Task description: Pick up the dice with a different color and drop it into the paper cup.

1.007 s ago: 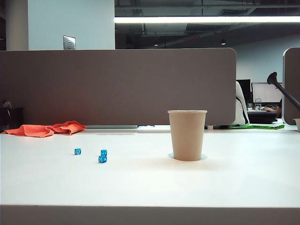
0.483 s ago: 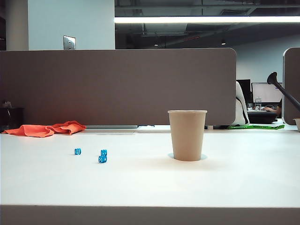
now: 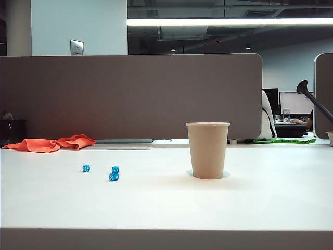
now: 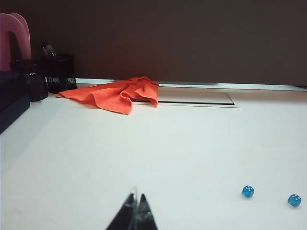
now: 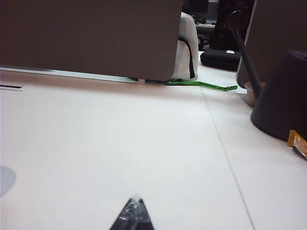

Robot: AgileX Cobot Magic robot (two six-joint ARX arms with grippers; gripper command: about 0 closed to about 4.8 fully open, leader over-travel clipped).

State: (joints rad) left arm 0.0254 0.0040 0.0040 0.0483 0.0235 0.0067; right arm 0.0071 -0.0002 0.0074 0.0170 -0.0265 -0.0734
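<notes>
The paper cup (image 3: 208, 151), plain tan, stands upright near the middle of the white table. Left of it lie three translucent blue dice (image 3: 86, 168), two of them close together (image 3: 114, 173). The dice with a different color shows in no view. Neither arm appears in the exterior view. My left gripper (image 4: 136, 197) is shut and empty, low over bare table, with two blue dice (image 4: 247, 191) apart from it and farther out. My right gripper (image 5: 136, 199) is shut and empty too, over bare table away from the cup.
A crumpled orange cloth (image 3: 52, 143) lies at the back left, near a black mesh holder (image 4: 60, 72). A grey partition (image 3: 130, 96) walls off the table's far edge. On the right side stand a dark cone-shaped base (image 5: 283, 96) and a small wrapper (image 5: 298, 143).
</notes>
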